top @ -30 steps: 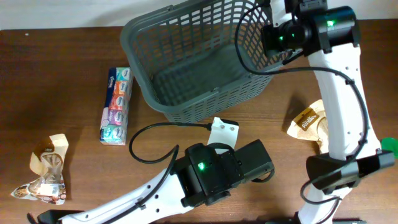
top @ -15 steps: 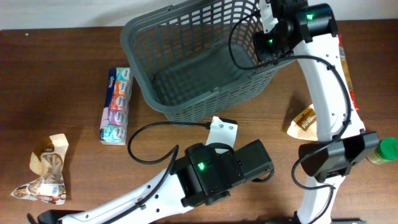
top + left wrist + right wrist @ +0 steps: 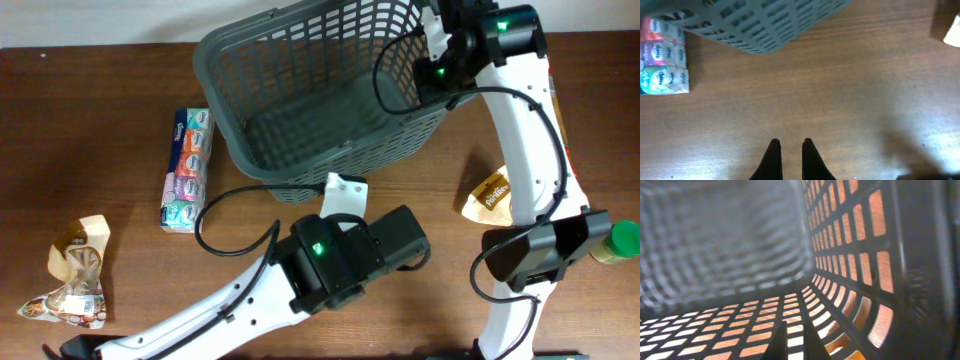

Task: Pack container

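Note:
The container, a large dark grey lattice basket (image 3: 300,95), stands at the table's back centre. Its corner shows at the top of the left wrist view (image 3: 760,22). My right gripper (image 3: 440,48) is at the basket's right wall, reaching inside. In the right wrist view its fingers (image 3: 795,327) are nearly together with nothing between them, and the slotted walls (image 3: 840,255) fill the view. My left gripper (image 3: 343,192) is just in front of the basket. Its fingers (image 3: 788,144) are close together and empty above bare wood.
A pack of tissues (image 3: 188,170) lies left of the basket and shows in the left wrist view (image 3: 662,65). A crumpled snack bag (image 3: 75,275) lies at the front left. A brown packet (image 3: 492,197) and a green-capped bottle (image 3: 620,240) are at the right.
The right arm has lowered its gripper over the basket's right wall. The left arm has moved up towards the basket's front. The basket has stayed put.

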You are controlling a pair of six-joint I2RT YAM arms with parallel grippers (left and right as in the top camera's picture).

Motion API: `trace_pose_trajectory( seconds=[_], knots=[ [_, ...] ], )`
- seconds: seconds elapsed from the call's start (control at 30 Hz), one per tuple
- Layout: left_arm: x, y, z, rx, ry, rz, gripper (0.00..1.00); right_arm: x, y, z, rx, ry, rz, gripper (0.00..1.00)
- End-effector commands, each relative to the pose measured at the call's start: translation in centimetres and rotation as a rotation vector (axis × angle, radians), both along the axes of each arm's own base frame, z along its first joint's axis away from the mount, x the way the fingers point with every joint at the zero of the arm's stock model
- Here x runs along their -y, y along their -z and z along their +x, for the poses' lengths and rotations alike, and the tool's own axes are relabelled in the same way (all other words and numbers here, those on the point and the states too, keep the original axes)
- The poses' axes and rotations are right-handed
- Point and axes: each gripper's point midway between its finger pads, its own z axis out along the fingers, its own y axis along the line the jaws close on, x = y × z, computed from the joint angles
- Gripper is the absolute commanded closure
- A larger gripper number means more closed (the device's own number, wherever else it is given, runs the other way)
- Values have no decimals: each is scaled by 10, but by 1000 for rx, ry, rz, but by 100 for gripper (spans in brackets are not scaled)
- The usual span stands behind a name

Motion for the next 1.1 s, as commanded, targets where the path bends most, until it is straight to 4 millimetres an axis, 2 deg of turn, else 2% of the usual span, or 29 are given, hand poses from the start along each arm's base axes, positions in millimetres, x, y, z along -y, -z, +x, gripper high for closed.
trace_pose_trajectory(
  seconds=[0.0,0.4,0.77,0.97,1.07],
  knots=[
    [-6,-7,13,38,-11,21,98,7,1,0,-9,19,-14,96],
    [-30,-10,41,70,-102,40,98,7,2,-3,-21,18,-16,96],
    [-38,-11,61,77,-135,12,98,6,3,-4,-24,15,-14,96],
    [-26,1,67,47,-81,-26,98,6,3,-4,-24,15,-14,96],
    [-27,10,66,38,-82,-12,98,6,3,-4,-24,15,-14,96]
  ],
)
